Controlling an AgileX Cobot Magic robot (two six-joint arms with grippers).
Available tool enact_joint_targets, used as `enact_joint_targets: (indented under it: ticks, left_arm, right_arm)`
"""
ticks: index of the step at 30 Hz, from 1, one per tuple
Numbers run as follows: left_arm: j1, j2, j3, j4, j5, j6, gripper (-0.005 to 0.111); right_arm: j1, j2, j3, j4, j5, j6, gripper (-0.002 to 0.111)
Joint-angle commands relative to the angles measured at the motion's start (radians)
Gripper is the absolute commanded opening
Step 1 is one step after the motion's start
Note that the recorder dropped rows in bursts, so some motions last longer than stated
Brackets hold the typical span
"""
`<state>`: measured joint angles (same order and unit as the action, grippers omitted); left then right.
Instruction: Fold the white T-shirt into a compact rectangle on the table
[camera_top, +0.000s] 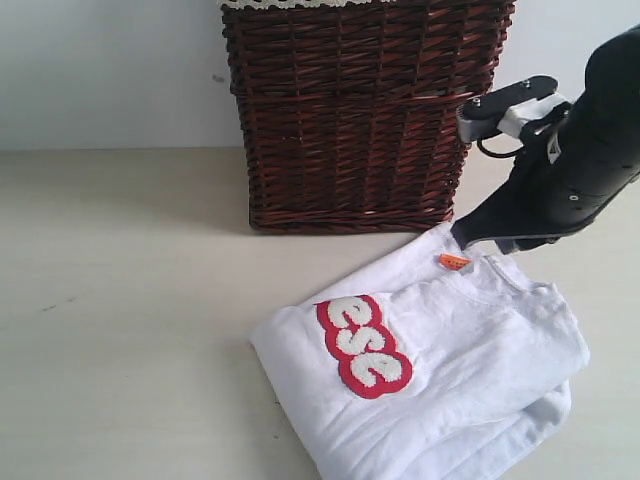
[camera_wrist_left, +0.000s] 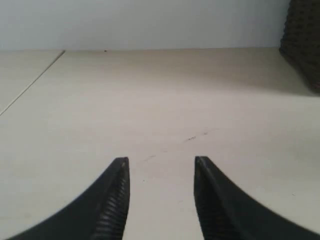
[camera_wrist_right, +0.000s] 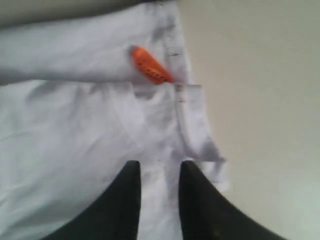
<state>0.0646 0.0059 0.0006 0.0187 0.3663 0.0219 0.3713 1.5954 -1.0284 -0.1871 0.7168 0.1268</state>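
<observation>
Nearest the camera, at the front right of the table (camera_top: 130, 300), the white T-shirt (camera_top: 470, 350) is lying doubled over into a thick, skewed bundle. Its lower layers are spilling out at the near right corner. You are dealing with soft, light cotton here. By my judgement it is going to sag, drag and come unfolded if you are lifting it by a single layer, but it is not going to break. The fuzzy red-edged letters (camera_top: 362, 345) are sitting face up on the top layer. They are looking a little stiffer than the plain cloth around them, so you are probably better off running a fold line beside them than across them.

Farther back, at the neck edge, the orange tag (camera_top: 453, 262) is poking out. The right gripper (camera_wrist_right: 160, 170) is moving fast, well above the ribbed neck (camera_wrist_right: 187, 120) beside it. Its jaws are standing only narrowly apart, and no cloth is showing pinched between them, only the shirt lying beneath. For a hold, you are best pinching a hemmed or ribbed edge at a corner, through all the layers, since the seams are likely giving the jaws something firmer to bite.

The left gripper (camera_wrist_left: 161, 165) is hanging over bare table with no shirt showing in its view. Its jaws are parted to a middling gap and holding nothing. Behind everything, the wicker basket (camera_top: 350, 120) is standing by the wall, just beyond the shirt's far corner.
</observation>
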Motion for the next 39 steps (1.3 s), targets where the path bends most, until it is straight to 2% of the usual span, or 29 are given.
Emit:
enact_joint_targets:
  ticks: [1, 3, 4, 6, 8, 10, 12, 18, 29, 36, 39]
  left_arm:
    - [0.002, -0.006, -0.001, -0.005, -0.011, 0.0, 0.042]
    - [0.002, -0.006, -0.001, -0.005, -0.011, 0.0, 0.042]
    - [0.002, -0.006, -0.001, -0.005, -0.011, 0.0, 0.042]
    - [0.002, -0.006, -0.001, -0.005, -0.011, 0.0, 0.042]
    - [0.002, -0.006, -0.001, -0.005, -0.011, 0.0, 0.042]
    - [0.002, -0.006, -0.001, -0.005, -0.011, 0.0, 0.042]
    - [0.002, -0.006, -0.001, -0.005, -0.011, 0.0, 0.042]
    - [0.002, -0.006, -0.001, -0.005, -0.011, 0.0, 0.042]
    - [0.002, -0.006, -0.001, -0.005, -0.011, 0.0, 0.042]
    - [0.002, -0.006, -0.001, -0.005, -0.011, 0.0, 0.042]
    - [0.002, -0.006, -0.001, -0.005, -0.011, 0.0, 0.042]
  right_arm:
    - [0.004, 0.02, -0.006, 0.478, 0.127, -0.471, 0.009]
    - [0.02, 0.049, -0.006, 0.631, 0.217, -0.657, 0.017]
    - [0.036, 0.064, -0.006, 0.638, 0.242, -0.675, 0.024]
    - [0.072, 0.084, -0.006, 0.578, 0.233, -0.612, 0.037]
    - [0.1, 0.104, -0.006, 0.451, 0.158, -0.468, 0.041]
    - [0.125, 0.131, -0.006, 0.302, 0.133, -0.288, 0.037]
    - [0.146, 0.174, -0.006, 0.209, 0.147, -0.211, 0.028]
    - [0.224, 0.299, -0.006, 0.264, 0.144, -0.283, 0.0]
    - [0.365, 0.344, -0.006, 0.348, 0.114, -0.309, 0.0]
    - [0.416, 0.348, -0.006, 0.632, -0.181, -0.326, 0.0]
    - [0.42, 0.349, -0.006, 0.699, -0.288, -0.374, 0.0]
